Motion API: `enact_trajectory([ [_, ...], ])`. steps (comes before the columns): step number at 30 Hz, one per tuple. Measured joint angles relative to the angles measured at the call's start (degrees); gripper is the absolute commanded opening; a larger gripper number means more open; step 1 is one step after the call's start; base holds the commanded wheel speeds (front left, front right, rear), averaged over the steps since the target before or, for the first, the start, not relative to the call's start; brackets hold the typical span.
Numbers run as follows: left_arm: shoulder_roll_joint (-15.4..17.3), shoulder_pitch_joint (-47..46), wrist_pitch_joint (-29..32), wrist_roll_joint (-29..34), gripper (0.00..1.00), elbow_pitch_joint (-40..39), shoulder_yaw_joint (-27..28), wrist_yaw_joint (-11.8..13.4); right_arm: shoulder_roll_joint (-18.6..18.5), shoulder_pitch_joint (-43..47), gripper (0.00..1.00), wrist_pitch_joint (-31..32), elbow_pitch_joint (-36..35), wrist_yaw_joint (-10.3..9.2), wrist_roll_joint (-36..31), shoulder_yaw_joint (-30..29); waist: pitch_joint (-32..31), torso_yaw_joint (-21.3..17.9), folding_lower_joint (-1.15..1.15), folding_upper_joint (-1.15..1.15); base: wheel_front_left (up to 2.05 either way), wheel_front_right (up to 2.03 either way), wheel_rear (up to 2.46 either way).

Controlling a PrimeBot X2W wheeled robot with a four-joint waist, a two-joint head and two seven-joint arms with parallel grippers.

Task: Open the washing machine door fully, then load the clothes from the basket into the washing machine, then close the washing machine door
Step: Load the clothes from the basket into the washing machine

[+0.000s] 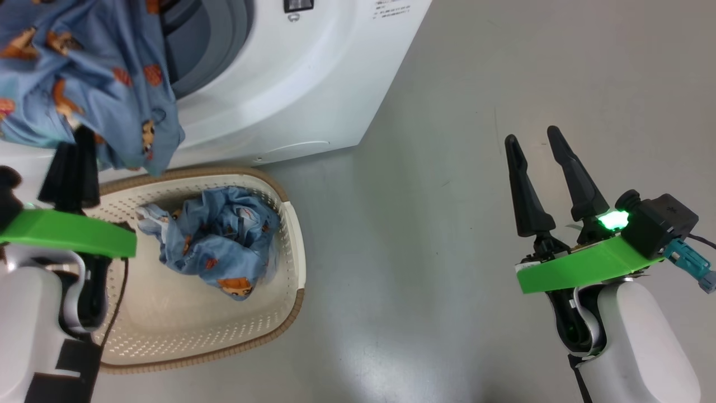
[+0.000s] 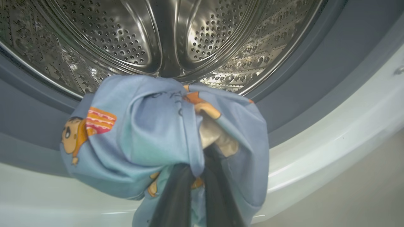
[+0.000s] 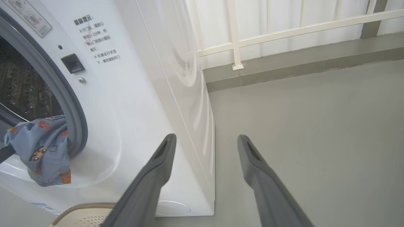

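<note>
My left gripper (image 1: pixel 78 145) is shut on one of the clothes (image 1: pixel 95 73), a light blue printed garment hanging in front of the washing machine (image 1: pixel 291 84) opening. In the left wrist view the garment (image 2: pixel 151 132) bunches over the fingertips just below the steel drum (image 2: pixel 176 37). The right wrist view shows it (image 3: pixel 41 151) draped at the gasket. More clothes (image 1: pixel 218 240) lie crumpled in the basket (image 1: pixel 291 240) on the floor before the machine. My right gripper (image 1: pixel 531 135) stands open and empty to the right, over bare floor. The washing machine door is out of view.
Grey floor spreads to the right of the machine (image 3: pixel 126 110). A white railing (image 3: pixel 233 37) and a low kerb run along the wall behind. The basket rim (image 3: pixel 85 208) shows at the machine's foot.
</note>
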Motion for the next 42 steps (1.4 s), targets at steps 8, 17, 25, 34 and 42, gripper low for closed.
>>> enact_trajectory([
  [8,0.70,-2.91,1.52,0.47,0.00,-2.93,0.91,1.54,0.04,-0.01,1.00,0.00,0.25,0.00,0.02,0.56,0.59,-0.48,0.00,0.00,0.00,0.00,0.00],
  [17,3.85,-20.99,5.66,1.03,0.00,9.68,1.89,2.10,0.75,-0.09,1.00,0.00,0.16,0.00,0.12,0.90,3.59,-3.05,0.00,0.00,0.00,0.00,0.00],
  [25,7.86,-38.56,6.68,4.00,0.00,23.57,0.02,1.42,1.40,-0.30,1.00,0.00,-0.71,0.00,0.63,0.93,7.99,-7.16,0.00,0.00,0.00,0.00,0.00],
  [34,9.12,-47.72,8.92,5.20,1.00,35.09,-2.08,1.00,1.66,-1.20,1.00,0.00,-1.34,0.00,2.67,1.25,11.33,-10.61,0.00,0.00,0.00,0.00,0.00],
  [42,7.38,-49.31,5.80,5.20,1.00,40.47,-3.48,0.89,1.68,-1.45,1.00,0.00,-1.19,0.00,2.91,1.19,10.74,-9.63,0.00,0.00,0.00,0.00,0.00],
])
